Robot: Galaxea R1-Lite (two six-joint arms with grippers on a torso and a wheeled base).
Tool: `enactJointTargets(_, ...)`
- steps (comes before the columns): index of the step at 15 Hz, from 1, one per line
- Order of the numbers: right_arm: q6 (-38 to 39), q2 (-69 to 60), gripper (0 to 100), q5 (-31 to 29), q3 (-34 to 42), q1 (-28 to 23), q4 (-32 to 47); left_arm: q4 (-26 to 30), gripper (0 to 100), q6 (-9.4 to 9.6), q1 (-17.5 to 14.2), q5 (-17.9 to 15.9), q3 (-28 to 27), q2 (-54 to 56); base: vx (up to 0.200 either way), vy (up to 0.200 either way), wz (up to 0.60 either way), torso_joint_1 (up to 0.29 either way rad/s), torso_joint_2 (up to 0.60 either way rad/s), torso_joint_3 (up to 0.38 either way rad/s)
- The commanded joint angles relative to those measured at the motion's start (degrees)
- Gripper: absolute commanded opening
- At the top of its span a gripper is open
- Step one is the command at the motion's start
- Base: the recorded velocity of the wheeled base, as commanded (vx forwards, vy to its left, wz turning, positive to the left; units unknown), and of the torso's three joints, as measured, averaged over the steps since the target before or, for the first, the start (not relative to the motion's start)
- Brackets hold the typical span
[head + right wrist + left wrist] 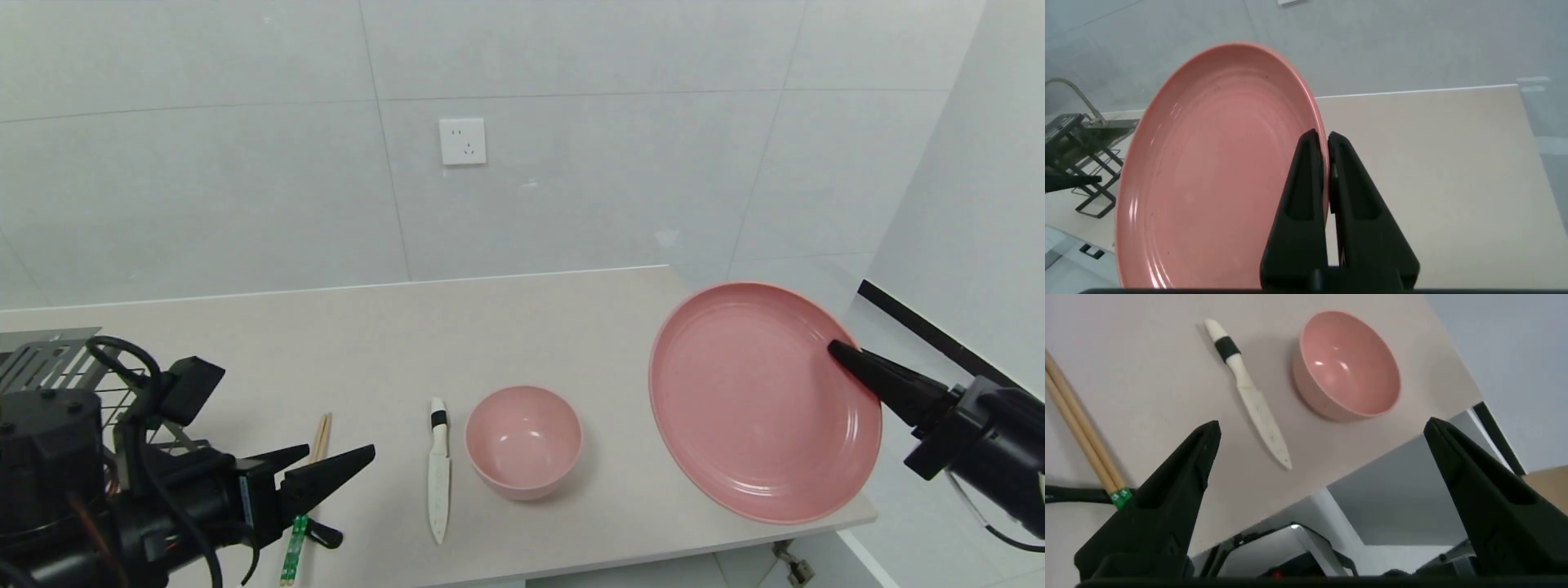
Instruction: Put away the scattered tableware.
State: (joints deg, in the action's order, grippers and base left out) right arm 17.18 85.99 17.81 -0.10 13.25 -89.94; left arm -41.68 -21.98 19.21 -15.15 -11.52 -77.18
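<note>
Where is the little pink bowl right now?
In the head view the pink bowl sits upright near the front edge of the table, around the middle. The white knife lies to its left, and the big pink plate is on its right.

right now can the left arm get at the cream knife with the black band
Probably yes: the left gripper hangs open close by, and the cream knife lies flat and uncovered between the wooden chopsticks and the pink bowl.
</note>
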Motion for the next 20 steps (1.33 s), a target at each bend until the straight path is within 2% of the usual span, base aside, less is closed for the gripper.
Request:
enactJointTargets(1, -0.04, 0.14, 0, -0.14, 0.10, 0.02, -0.06, -0.07, 100, -0.08, 2.15, 1.09, -3.60, -6.41, 0.000, 0.000, 0.00, 0.000, 0.00, 0.000)
enactJointTargets(3, -0.13, 0.05, 0, -0.14, 0.10, -0.33, -0.06, -0.16, 100, -0.08, 5.05, 1.18, -5.35, -10.10, 0.000, 0.000, 0.00, 0.000, 0.00, 0.000)
enactJointTargets(4, -0.13, 0.05, 0, -0.14, 0.10, -0.33, -0.06, -0.16, 100, -0.08, 5.05, 1.18, -5.35, -10.10, 0.000, 0.000, 0.00, 0.000, 0.00, 0.000)
enactJointTargets(5, -0.13, 0.05, 0, -0.14, 0.01, -0.42, -0.06, -0.07, 100, -0.34, 6.72, 1.35, -8.78, -12.73, 0.000, 0.000, 0.00, 0.000, 0.00, 0.000)
enactJointTargets(7, -0.13, -0.56, 0, -0.14, 0.10, -0.95, 0.03, 0.02, 100, -1.40, 7.07, 1.44, -11.24, -15.72, 0.000, 0.000, 0.00, 0.000, 0.00, 0.000)
enactJointTargets(10, -0.13, -3.38, 0, -0.14, 0.10, -1.12, 1.61, -0.42, 100, -1.31, 9.26, 3.29, -13.97, -22.75, 0.000, 0.000, 0.00, 0.000, 0.00, 0.000)
enactJointTargets(14, -1.18, -2.85, 0, -0.14, 0.01, -1.03, 2.32, -8.95, 100, -1.31, 9.79, 4.78, -15.02, -29.43, 0.000, 0.000, 0.00, 0.000, 0.00, 0.000)
enactJointTargets(17, -1.27, -1.79, 0, -0.14, 0.01, -1.03, 2.23, -12.37, 100, -1.31, 10.23, 7.24, -15.29, -34.53, 0.000, 0.000, 0.00, 0.000, 0.00, 0.000)
enactJointTargets(20, -1.27, 1.28, 0, -0.23, -0.34, -1.12, 1.96, -13.87, 100, -1.40, 11.11, 7.24, -16.96, -37.17, 0.000, 0.000, 0.00, 0.000, 0.00, 0.000)
